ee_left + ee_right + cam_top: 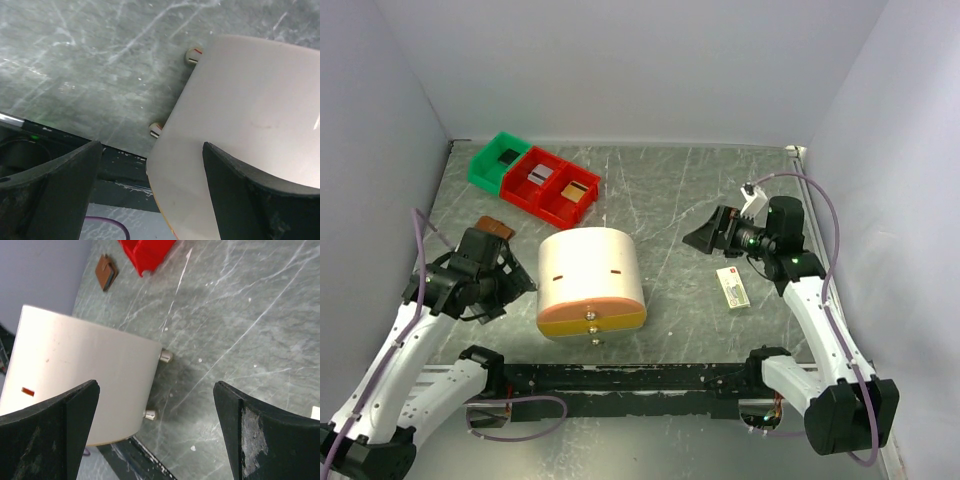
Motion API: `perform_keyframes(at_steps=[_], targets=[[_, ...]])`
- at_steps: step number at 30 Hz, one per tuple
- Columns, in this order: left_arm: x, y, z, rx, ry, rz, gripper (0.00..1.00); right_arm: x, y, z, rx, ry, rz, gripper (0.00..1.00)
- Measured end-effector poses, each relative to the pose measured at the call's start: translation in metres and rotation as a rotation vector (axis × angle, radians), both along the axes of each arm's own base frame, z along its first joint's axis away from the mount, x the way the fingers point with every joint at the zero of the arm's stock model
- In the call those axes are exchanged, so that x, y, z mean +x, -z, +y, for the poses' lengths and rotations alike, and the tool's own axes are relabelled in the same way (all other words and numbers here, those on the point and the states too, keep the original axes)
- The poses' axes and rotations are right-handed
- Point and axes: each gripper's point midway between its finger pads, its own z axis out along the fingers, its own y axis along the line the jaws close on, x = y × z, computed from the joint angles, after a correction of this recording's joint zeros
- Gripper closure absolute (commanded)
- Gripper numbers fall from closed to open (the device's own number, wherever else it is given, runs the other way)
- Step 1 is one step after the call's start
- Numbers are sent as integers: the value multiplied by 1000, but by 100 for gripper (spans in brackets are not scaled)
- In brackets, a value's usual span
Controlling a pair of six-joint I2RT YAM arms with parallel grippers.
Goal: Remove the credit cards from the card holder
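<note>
A big cream box [590,280] sits in the middle of the counter [680,190], between the arms. The left claw [517,283] hangs wide open just beside its left side, and the right claw [702,237] gapes wide off to its right, both holding nothing. The brown holder [494,227] lies shut near the left wall, just behind the left claw.

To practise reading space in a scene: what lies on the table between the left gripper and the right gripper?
The cream rounded box lies between the left gripper and the right gripper. The top view shows this most clearly.
</note>
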Motion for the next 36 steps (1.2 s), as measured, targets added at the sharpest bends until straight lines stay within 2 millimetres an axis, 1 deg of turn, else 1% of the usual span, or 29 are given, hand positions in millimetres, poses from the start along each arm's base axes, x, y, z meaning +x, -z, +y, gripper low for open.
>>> perform_keyframes(at_steps=[2,5,7,9,10,13,16,18,21,22,25,27,30,32,36], targets=[[3,3,-8,-32,21,1,6,-6,4,3,1,-38,18,0],[10,4,-18,-73,42,-16,6,-22,6,10,11,-123,39,0],[18,4,-26,-103,55,-34,6,-35,3,14,17,-189,44,0],[27,3,-32,-126,66,-52,6,-50,-5,18,27,-253,37,0],[31,4,-35,-133,70,-55,7,-54,-8,19,31,-271,33,0],[44,8,-45,-157,88,-71,6,-80,-18,29,56,-356,23,0],[54,10,-56,-169,114,-84,7,-101,-21,37,74,-412,31,0],[61,10,-63,-177,128,-93,6,-114,-17,44,82,-446,65,0],[70,12,-73,-187,146,-107,6,-140,0,60,69,-515,154,0],[72,12,-76,-190,151,-109,6,-152,8,66,49,-538,192,0],[77,17,-82,-189,164,-103,6,-172,21,76,9,-574,248,0],[79,18,-84,-189,169,-103,6,-176,27,77,0,-556,262,0],[80,15,-86,-195,174,-118,6,-172,41,75,-30,-483,282,0],[81,14,-87,-198,176,-126,6,-161,51,71,-66,-390,293,0],[86,12,-92,-213,187,-147,7,-143,58,70,-76,-273,295,0]])
